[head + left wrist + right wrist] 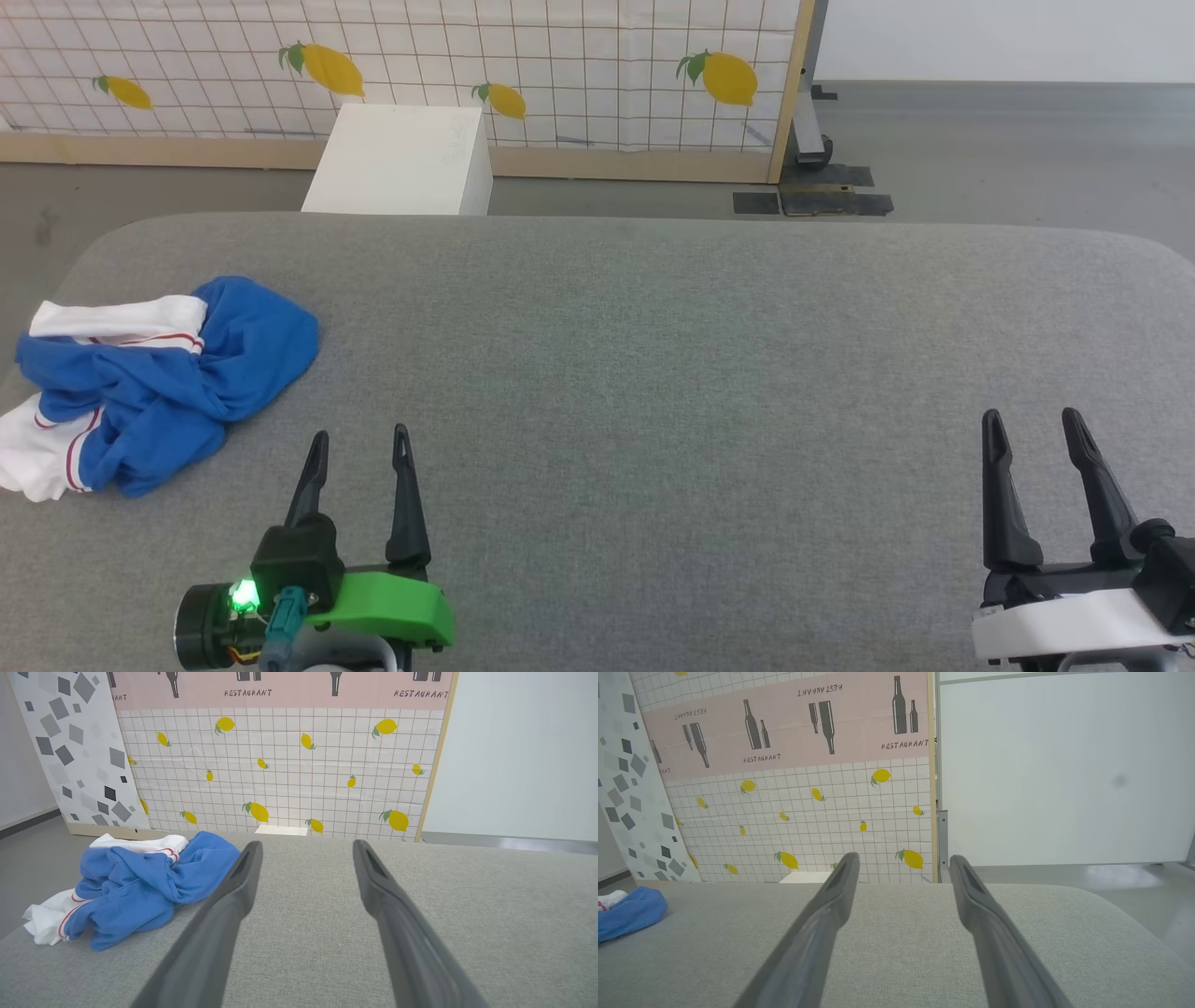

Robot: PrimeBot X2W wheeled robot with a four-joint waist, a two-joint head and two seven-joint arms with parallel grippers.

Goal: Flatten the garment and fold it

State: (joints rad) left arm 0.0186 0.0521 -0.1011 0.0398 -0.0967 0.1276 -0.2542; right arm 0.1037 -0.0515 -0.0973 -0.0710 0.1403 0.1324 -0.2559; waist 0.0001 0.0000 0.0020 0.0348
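Tally: there was one garment (168, 383); two grippers, left gripper (360, 434) and right gripper (1032, 415), each with two fingers (408, 509); one white box (401, 159); one grey table (653, 373).

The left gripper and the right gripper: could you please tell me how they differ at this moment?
The left gripper sits on a green mount; the right gripper sits on a white mount. The left gripper is close to the crumpled garment; the right gripper is far across the table from it. Both are open and empty, with long dark fingers.
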